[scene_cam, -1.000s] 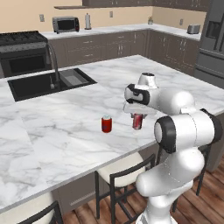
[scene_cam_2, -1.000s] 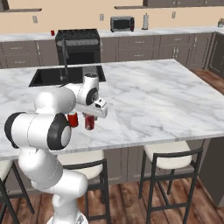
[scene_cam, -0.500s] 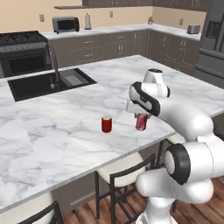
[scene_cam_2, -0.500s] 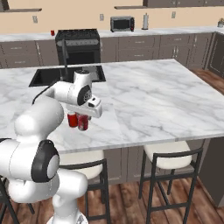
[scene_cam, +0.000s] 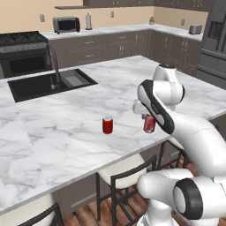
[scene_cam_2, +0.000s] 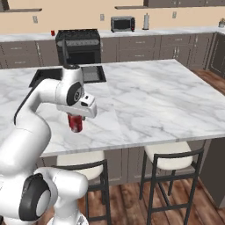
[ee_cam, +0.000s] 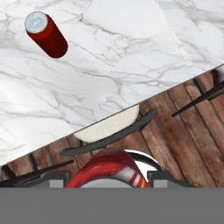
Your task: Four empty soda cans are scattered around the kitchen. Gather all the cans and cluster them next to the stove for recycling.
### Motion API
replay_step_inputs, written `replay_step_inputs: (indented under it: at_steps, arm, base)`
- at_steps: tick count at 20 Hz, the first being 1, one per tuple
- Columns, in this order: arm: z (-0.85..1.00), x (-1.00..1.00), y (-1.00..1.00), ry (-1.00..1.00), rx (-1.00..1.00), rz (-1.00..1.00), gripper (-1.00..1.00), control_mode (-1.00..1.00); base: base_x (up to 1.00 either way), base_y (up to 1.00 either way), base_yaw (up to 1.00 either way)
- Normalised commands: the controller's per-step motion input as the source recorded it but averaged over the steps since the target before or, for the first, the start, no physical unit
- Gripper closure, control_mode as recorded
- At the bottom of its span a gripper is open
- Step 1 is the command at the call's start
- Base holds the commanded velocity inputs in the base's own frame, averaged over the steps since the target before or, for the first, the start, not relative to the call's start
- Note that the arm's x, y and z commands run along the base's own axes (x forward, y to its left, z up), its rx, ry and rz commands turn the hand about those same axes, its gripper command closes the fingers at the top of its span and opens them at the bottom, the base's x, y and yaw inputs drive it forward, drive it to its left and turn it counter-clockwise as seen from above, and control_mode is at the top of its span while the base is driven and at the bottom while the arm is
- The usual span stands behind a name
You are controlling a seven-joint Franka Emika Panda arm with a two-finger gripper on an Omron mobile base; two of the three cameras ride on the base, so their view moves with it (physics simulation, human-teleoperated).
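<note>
The gripper (scene_cam_2: pixel 77 119) pinches a red can (scene_cam_2: pixel 76 124) with a silver top; the can hangs under the hand at centre left of the right base view, above the counter's near edge. In the hand view this held can (ee_cam: pixel 107 170) sits bottom centre, with the wood floor (ee_cam: pixel 175 131) and a stool (ee_cam: pixel 107 124) behind it. A second red can (scene_cam: pixel 107 125) stands upright on the white marble counter (scene_cam: pixel 66 132), left of the held can (scene_cam: pixel 149 124) and apart from it. The black stove (scene_cam_2: pixel 78 44) stands against the far wall, top left.
</note>
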Motion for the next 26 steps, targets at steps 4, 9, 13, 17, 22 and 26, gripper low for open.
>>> replay_step_inputs:
  at_steps: [4,9,13,17,22,26]
  arm:
    - [0.12,-0.68,0.00,-0.01,-0.05,0.00,1.00,-1.00]
    - [-0.33,-0.61,-0.01,-0.08,0.00,0.00,1.00,-1.00]
    - [-0.32,-0.21,0.00,-0.06,0.00,0.00,1.00,-1.00]
    - [0.00,0.00,0.00,0.00,0.00,0.00,1.00,-1.00]
    - [-0.03,-0.07,0.00,0.03,0.00,0.00,1.00,-1.00]
    - [0.00,0.00,0.00,0.00,0.00,0.00,1.00,1.00]
  base:
    - [0.00,0.00,0.00]
    - [0.00,0.00,0.00]
    - [0.00,0.00,0.00]
    - [0.00,0.00,0.00]
    - [0.00,0.00,0.00]
    - [-0.44,0.16,0.00]
